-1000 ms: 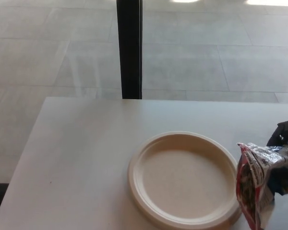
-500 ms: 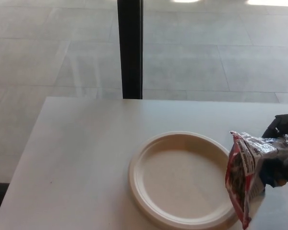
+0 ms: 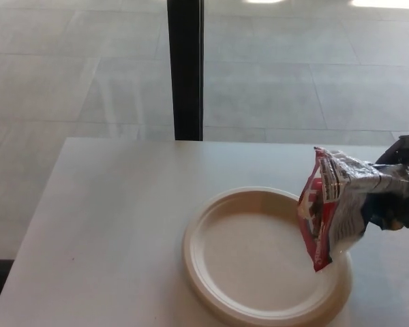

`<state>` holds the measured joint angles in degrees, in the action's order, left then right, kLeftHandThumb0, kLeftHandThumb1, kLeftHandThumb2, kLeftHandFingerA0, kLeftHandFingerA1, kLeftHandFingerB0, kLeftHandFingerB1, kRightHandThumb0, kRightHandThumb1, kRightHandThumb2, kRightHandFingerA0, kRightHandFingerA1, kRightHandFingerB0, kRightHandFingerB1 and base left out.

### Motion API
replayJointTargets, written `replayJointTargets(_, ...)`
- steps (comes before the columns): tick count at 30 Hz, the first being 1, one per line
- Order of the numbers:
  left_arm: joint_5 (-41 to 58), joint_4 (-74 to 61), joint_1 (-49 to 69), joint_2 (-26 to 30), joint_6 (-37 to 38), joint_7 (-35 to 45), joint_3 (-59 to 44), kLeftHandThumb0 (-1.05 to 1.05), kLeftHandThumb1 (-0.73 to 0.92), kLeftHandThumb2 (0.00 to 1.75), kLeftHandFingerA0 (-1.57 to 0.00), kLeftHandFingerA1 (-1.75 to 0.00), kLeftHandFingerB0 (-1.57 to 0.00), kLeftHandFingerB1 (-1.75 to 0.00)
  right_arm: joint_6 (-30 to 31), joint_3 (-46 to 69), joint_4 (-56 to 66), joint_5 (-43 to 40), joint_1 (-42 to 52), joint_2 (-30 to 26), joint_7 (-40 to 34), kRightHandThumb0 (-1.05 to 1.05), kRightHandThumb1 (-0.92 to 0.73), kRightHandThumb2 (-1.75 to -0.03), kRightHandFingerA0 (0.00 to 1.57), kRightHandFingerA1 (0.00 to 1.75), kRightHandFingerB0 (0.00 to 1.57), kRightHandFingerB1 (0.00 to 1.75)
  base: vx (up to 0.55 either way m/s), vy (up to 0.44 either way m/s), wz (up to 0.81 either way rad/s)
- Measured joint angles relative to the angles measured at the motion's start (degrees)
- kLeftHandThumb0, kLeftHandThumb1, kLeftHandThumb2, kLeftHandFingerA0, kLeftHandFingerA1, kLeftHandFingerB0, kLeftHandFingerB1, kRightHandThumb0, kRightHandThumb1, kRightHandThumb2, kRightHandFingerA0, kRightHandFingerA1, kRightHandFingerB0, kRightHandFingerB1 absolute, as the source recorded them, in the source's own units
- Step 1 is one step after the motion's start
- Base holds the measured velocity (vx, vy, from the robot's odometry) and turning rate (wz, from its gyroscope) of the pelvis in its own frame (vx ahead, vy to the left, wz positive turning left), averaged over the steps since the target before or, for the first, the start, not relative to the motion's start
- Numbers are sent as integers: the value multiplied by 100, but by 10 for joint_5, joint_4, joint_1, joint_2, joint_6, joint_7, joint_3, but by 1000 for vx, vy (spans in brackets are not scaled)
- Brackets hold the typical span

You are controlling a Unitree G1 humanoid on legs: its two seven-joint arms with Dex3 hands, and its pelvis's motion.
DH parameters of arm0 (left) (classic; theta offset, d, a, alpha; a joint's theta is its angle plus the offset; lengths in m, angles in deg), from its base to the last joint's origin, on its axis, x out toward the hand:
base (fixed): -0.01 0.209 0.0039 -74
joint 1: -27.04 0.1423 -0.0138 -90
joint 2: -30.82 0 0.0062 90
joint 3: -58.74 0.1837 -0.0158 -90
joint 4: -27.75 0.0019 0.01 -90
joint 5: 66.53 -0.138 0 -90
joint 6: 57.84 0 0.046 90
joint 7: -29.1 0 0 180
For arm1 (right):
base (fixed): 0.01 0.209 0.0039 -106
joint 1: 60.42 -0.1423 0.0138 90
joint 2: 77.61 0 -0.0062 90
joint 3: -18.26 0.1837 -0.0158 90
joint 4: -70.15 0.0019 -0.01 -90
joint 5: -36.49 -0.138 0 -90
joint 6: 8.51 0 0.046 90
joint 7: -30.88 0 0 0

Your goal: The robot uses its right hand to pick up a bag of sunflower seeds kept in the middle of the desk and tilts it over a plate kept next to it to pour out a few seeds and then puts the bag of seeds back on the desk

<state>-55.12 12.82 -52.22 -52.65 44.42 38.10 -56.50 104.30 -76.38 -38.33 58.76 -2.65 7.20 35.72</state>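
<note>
The robot's black right hand (image 3: pixel 401 194), fingers apparently clamped around a crinkled red-and-silver foil bag of sunflower seeds (image 3: pixel 332 204), holds it tilted above the right rim of a round cream paper plate (image 3: pixel 211 272) on the white desk (image 3: pixel 109 218).

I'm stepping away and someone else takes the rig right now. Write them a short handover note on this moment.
Right hand: shut on the seed bag, at the picture's right edge.
Left hand: not in view.
Bag: lifted off the desk, hanging over the right rim of the plate.
Plate: on the desk, no seeds visible in it.
Done: bag picked up and brought over the plate.
Left: tilt to pour a few seeds, then set the bag back on the desk.
</note>
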Motion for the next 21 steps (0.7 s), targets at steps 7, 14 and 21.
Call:
replayJointTargets(7,1,-1,-3,0,0,2,-5,-92,71,84,-55,-59,-54,-47,8,-18,17,21,-6,0,-17,-25,-60,-91,92,175,81,97,0,0,0)
replayJointTargets(14,1,-1,-4,1,-1,5,-6,-90,70,83,-54,-58,-53,-47,14,-46,51,47,-6,-1,-22,-26,-63,-81,94,167,69,58,0,0,0)
replayJointTargets(21,2,-2,-5,4,-1,8,-7,-85,87,66,-58,-57,-58,-42,15,-66,60,68,-19,-7,-22,-27,-60,-88,90,175,78,136,0,0,0)
